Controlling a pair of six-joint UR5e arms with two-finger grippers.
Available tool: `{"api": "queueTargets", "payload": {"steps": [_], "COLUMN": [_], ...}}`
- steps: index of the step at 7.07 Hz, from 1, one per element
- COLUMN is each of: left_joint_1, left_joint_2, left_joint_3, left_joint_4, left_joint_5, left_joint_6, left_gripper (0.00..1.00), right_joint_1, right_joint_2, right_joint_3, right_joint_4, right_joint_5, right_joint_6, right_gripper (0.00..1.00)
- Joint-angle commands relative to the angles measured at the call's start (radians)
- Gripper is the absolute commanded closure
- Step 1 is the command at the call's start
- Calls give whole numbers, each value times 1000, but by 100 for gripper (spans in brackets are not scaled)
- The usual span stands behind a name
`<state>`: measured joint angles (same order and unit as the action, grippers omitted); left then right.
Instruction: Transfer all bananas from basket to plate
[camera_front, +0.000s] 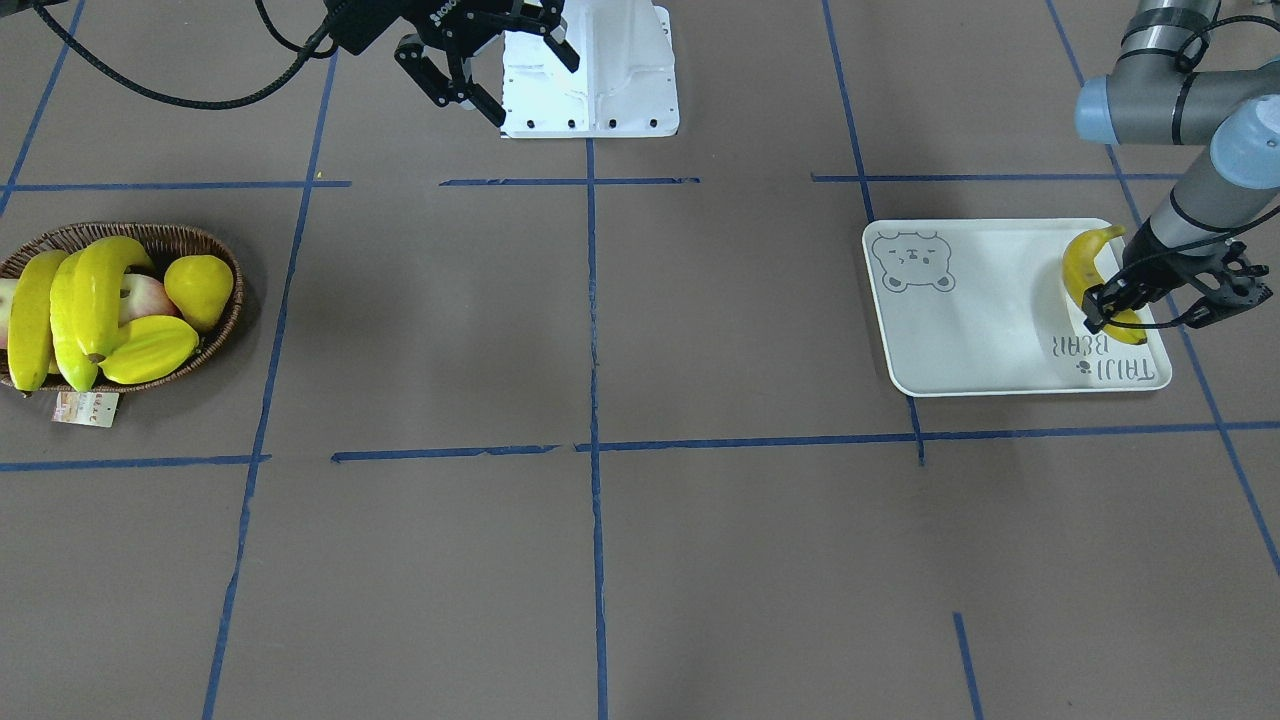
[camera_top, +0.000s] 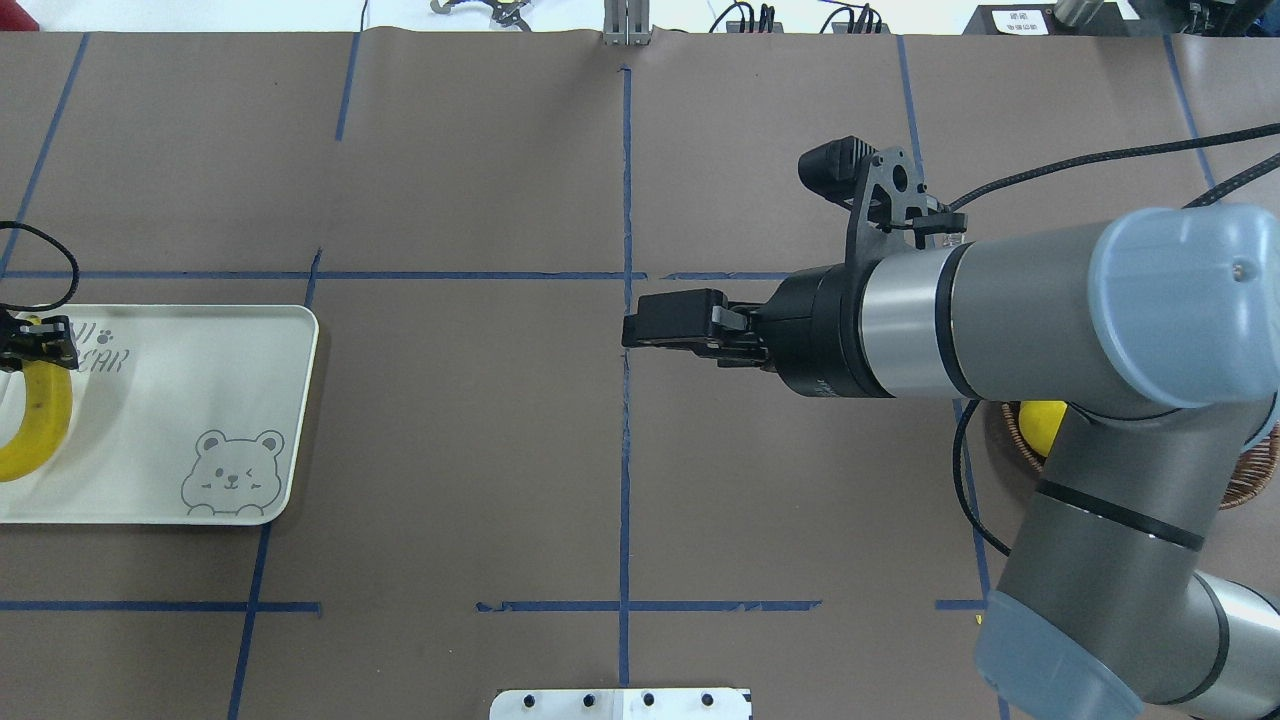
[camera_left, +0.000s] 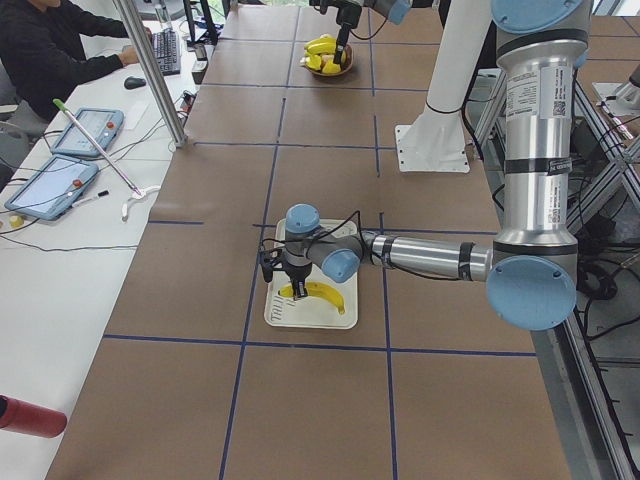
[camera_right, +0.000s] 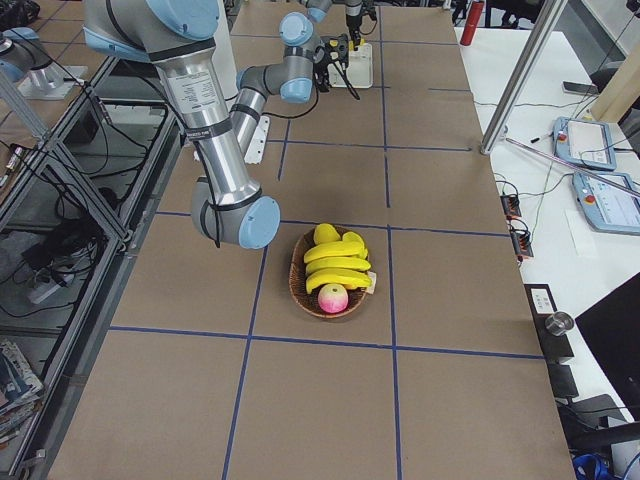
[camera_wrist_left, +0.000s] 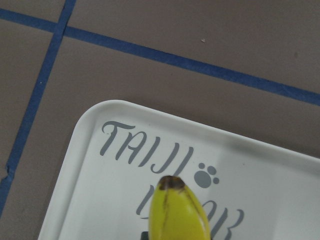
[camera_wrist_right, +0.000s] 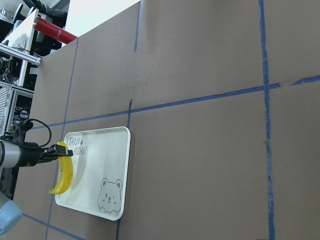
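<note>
Where the plate reads "TAIJI BEAR", you see L gripper clamped on banana; R gripper fingers apart.

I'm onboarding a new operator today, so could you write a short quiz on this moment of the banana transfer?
1. True or false: the right gripper is holding something.
2. How many bananas lie in the basket?
3. Multiple choice: the banana in the left gripper is over which part of the plate?
A) the bear-face end
B) the lettering end
C) none, it is off the plate

Key: 1. False, it is open and empty. 2. Three. 3. B.
</note>
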<state>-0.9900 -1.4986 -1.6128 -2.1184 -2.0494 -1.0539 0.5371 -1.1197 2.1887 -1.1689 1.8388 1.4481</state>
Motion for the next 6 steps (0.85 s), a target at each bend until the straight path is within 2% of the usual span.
{"api": "queueTargets", "payload": {"steps": [1,3,4,5,6], "left_joint_1": [1,-31,-92,-172,-209], "left_joint_2": [-5,-8,-6,-15,-17], "left_joint_3": [-7,-50,-65,-65,-65], "left_joint_4": [-2,-9,-11,-6,-12], "left_joint_5": [29,35,25,15,-27], "left_joint_6": [0,40,149,216,268], "left_gripper": [0,0,0,0,0], "right_joint_1": [0,1,1,3,15], "right_joint_2": [0,-2,-23,-70,-169], "right_joint_3": [2,5,22,55,95], "right_joint_4": [0,0,0,0,-2], "right_joint_5": [-3,-1,-1,3,10], "right_joint_6": [0,0,0,0,-2], "right_gripper": [1,1,1,1,1]}}
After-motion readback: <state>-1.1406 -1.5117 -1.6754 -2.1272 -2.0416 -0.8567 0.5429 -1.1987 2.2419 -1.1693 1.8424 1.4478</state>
